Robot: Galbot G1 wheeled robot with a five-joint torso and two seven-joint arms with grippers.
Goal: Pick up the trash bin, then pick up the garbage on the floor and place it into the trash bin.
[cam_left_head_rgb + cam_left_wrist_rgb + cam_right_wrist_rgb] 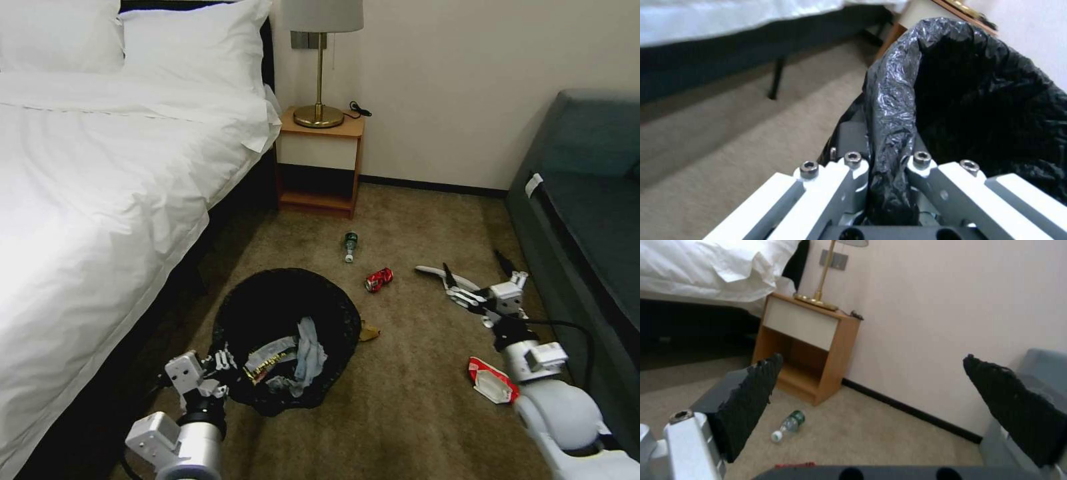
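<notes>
The left gripper (889,186) pinches the trash bin (978,100) rim — black liner bunched between its fingers. Carpet (729,150) lies beneath.

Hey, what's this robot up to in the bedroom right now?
It's tidying litter off the carpet. Its left pincer is clamped on the black-bagged rim of the trash bin, which already holds some rubbish. Its right pincer hangs open above the floor by the sofa. A red can and a green bottle lie on the carpet.
</notes>
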